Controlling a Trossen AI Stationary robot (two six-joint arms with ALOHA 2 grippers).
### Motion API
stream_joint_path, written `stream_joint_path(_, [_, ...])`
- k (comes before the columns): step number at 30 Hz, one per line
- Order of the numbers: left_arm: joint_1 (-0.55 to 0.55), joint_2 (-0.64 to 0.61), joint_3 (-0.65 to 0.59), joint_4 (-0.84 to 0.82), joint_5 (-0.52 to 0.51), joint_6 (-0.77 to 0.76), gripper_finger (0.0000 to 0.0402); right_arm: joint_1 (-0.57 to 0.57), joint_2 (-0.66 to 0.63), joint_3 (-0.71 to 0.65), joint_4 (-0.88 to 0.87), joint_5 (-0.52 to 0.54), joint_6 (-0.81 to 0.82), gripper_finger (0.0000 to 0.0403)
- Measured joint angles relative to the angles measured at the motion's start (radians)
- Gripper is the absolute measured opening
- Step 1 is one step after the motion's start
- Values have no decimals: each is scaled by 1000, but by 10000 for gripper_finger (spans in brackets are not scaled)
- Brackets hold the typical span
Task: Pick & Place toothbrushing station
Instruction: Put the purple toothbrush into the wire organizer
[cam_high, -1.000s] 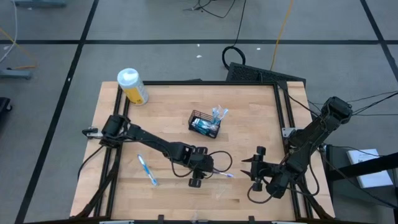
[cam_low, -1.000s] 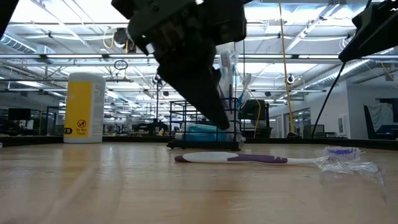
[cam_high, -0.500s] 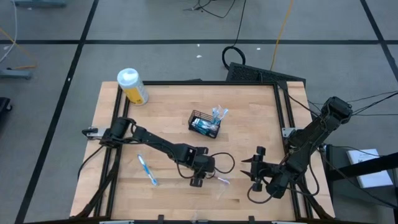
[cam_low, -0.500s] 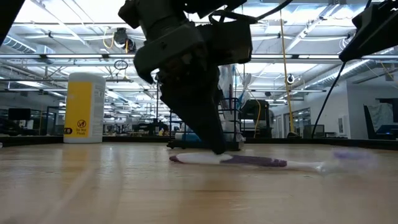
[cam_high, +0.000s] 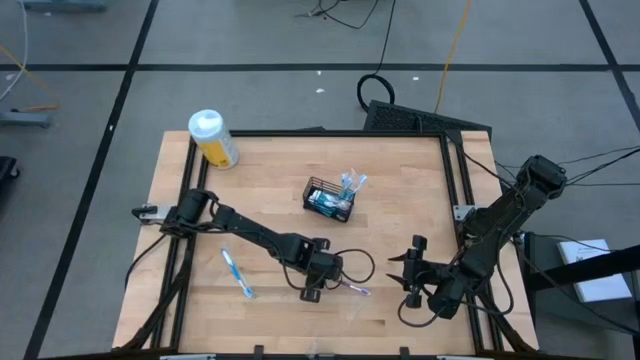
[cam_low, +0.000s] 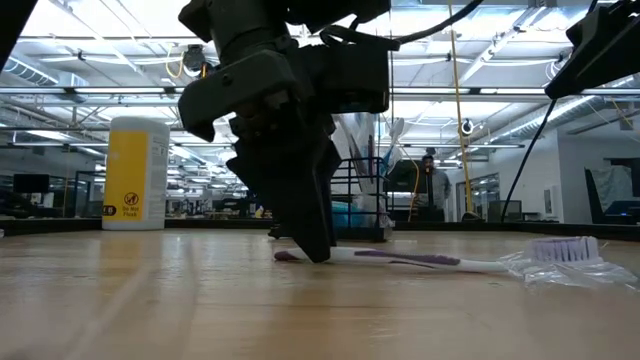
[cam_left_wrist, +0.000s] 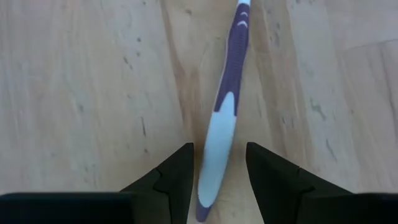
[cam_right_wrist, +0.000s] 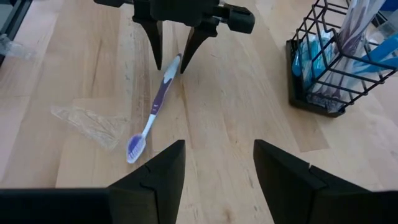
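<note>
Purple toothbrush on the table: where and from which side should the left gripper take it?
By the handle end, from straight above. The purple toothbrush lies flat on the table, its slim handle already between the open fingers of the left gripper, which straddle its width. The bristle head lies beside a clear wrapper, so that end is the worse choice.

Both arms are dark, jointed and slim, each with a thin black cable looping near the wrist, the left tool (cam_high: 313, 291) ending in two tapered matte-black fingers (cam_left_wrist: 171, 180) and the right tool (cam_high: 410, 272) in two similar tapered black fingers (cam_right_wrist: 158, 171).
</note>
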Motion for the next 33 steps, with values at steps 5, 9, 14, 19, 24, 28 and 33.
stream_joint_path(5, [-2, 0, 0, 0, -3, -9, 152, 0, 0, 0, 4, 0, 0, 180])
stream_joint_path(9, [-6, 0, -1, 0, -3, -18, 150, 0, 0, 0, 4, 0, 0, 180])
stream_joint_path(14, [-11, 0, -1, 1, -10, -19, 103, 0, 0, 0, 4, 0, 1, 180])
stream_joint_path(19, [-23, -3, -2, 14, -11, 12, 19, 0, 0, 0, 3, 0, 1, 180])
stream_joint_path(24, [-26, -3, -2, 29, -10, 13, 12, 0, 0, 0, 3, 0, 1, 180])
stream_joint_path(28, [-26, -4, 0, 38, -11, 13, 2, 0, 0, 0, 4, 0, 1, 180])
stream_joint_path(33, [-25, -6, -26, 73, -10, 4, 1, 0, 0, 0, 4, 1, 1, 180])
